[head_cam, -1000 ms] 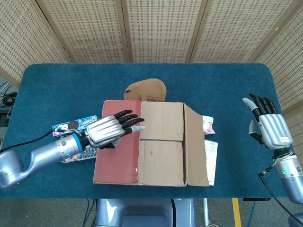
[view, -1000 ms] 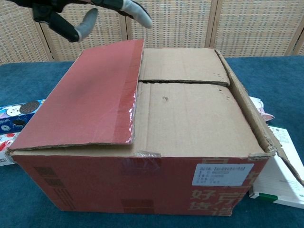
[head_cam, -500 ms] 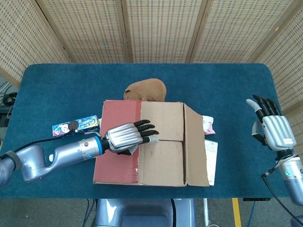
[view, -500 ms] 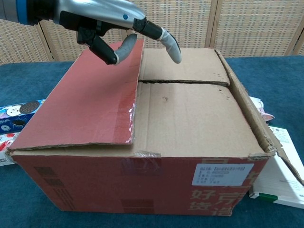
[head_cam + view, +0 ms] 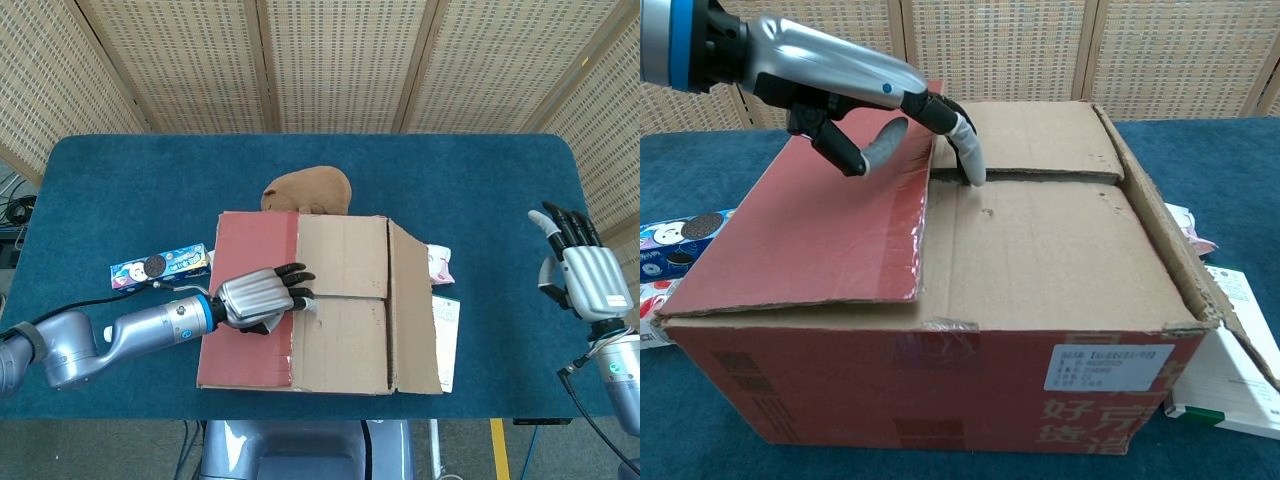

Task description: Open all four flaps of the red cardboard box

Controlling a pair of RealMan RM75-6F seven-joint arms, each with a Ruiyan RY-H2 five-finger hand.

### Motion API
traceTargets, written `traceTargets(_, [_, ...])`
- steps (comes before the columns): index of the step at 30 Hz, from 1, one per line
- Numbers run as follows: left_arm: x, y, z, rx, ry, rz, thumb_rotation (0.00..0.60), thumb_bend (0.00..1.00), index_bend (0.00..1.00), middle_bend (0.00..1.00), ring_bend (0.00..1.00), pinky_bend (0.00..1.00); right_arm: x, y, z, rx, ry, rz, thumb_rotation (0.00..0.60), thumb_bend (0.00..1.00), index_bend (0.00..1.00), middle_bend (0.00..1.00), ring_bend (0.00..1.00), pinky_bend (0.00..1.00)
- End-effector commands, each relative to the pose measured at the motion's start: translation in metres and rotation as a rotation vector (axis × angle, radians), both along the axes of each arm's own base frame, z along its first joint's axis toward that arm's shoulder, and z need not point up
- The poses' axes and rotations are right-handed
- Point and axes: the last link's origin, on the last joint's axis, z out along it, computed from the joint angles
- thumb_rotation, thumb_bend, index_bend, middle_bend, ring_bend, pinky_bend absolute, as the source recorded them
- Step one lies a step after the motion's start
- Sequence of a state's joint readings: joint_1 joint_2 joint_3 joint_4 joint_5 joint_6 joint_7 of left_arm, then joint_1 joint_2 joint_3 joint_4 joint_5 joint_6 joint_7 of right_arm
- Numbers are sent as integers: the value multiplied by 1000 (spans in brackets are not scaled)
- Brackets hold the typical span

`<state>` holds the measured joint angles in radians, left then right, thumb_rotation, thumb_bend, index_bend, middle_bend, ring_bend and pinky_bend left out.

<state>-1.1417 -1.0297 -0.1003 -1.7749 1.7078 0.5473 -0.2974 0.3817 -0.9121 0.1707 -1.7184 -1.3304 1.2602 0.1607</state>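
- The red cardboard box (image 5: 300, 340) (image 5: 930, 400) stands near the middle of the blue surface (image 5: 120, 190) (image 5: 1230, 170), close to its near edge.
- On the box's top, the left flap (image 5: 248, 300) (image 5: 830, 215) shows its red outer face and lies slightly raised over the two brown inner flaps.
- The far inner flap (image 5: 345, 255) (image 5: 1025, 140) and the near inner flap (image 5: 345, 345) (image 5: 1050, 255) lie flat and meet at a seam across the middle of the top.
- The right flap (image 5: 412, 310) (image 5: 1160, 235) stands tilted outward along the box's right edge.
- The left hand (image 5: 262, 296) (image 5: 855, 95) rests over the top of the box, reaching in from the left across the red flap.
- Its fingers (image 5: 968, 158) are apart and bent downward, holding nothing; the tip of one touches the seam between the two inner flaps, just beside the free edge of the left flap.
- The right hand (image 5: 583, 268) hovers well apart from the box, over the right edge of the surface, fingers straight and slightly spread, holding nothing; only the head view shows it.
- A brown plush toy (image 5: 308, 190) lies just beyond the far side of the box.
- A cookie packet (image 5: 160, 265) (image 5: 670, 250) lies on the surface to the left of the box, near the left forearm.
- A pink packet (image 5: 440, 265) (image 5: 1188, 225) and a white carton (image 5: 447, 335) (image 5: 1230, 375) lie just beside the box on its right, partly under the right flap.
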Motion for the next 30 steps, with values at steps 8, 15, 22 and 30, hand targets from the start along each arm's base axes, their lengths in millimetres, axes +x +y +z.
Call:
traceTargets(8, [-4, 1, 11, 33, -9, -3, 495, 1000, 203, 352, 116, 0, 1, -1, -3, 6, -10, 6, 600, 880, 92, 28, 0, 0])
traceTargets(15, [-9, 3, 41, 104, -53, -10, 497, 1000, 203, 357, 119, 0, 2, -3, -4, 5, -10, 16, 600, 878, 92, 28, 0, 0])
traceTargets(22, [-18, 0, 71, 164, -81, 2, 496, 1000, 203, 358, 119, 0, 3, -4, -9, 21, -10, 23, 600, 878, 92, 28, 0, 0])
traceTargets(30, [-30, -3, 101, 228, -91, 20, 496, 1000, 203, 363, 126, 0, 8, -7, -12, 33, -3, 33, 600, 878, 92, 28, 0, 0])
